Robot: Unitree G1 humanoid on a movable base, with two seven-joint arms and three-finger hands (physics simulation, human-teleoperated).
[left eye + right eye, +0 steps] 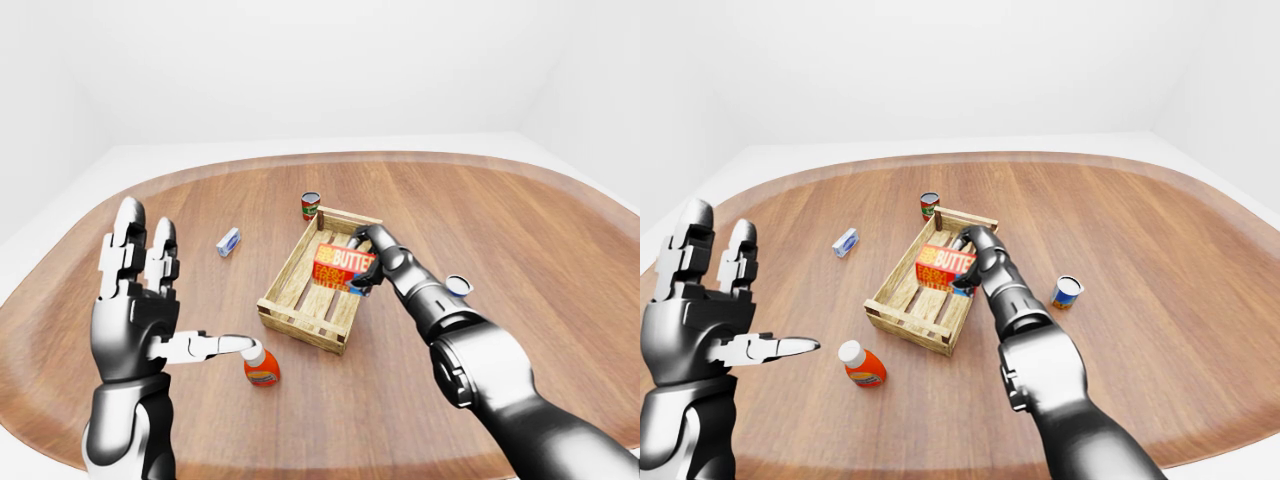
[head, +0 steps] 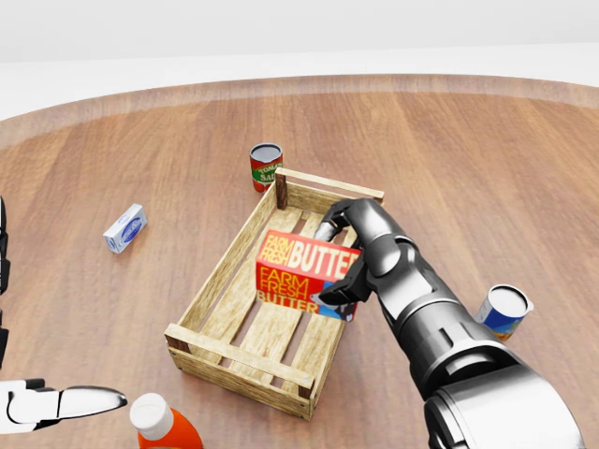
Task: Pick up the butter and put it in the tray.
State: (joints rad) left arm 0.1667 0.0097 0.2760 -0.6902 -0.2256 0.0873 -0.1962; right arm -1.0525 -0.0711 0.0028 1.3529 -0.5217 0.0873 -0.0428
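Butter [image 2: 304,274], a red and yellow box, sits in our right hand [image 2: 360,253], whose fingers close round its right end, and it hangs tilted over the middle of the wooden tray [image 2: 217,281]. We can tell from these views that its lower edge still floats above the slats. Our left hand [image 1: 135,300] stands raised and spread at about eight o'clock in the left-eye view, fingers apart, holding nothing.

We judge the placing still under way, with the lowering and the release left. The risk lies in the tilt: if we let go with the box canted, it may tip onto the tray's right wall, at three o'clock from the box, and rest half out. Drawing the hand away sideways could also drag the tray, since our wrist is close to that wall.

The orange bottle [image 1: 260,367] stands just beside our left fingertip, so a careless move there could knock it over. The blue-labelled can [image 2: 504,311] at four o'clock from the tray lies near our right forearm.
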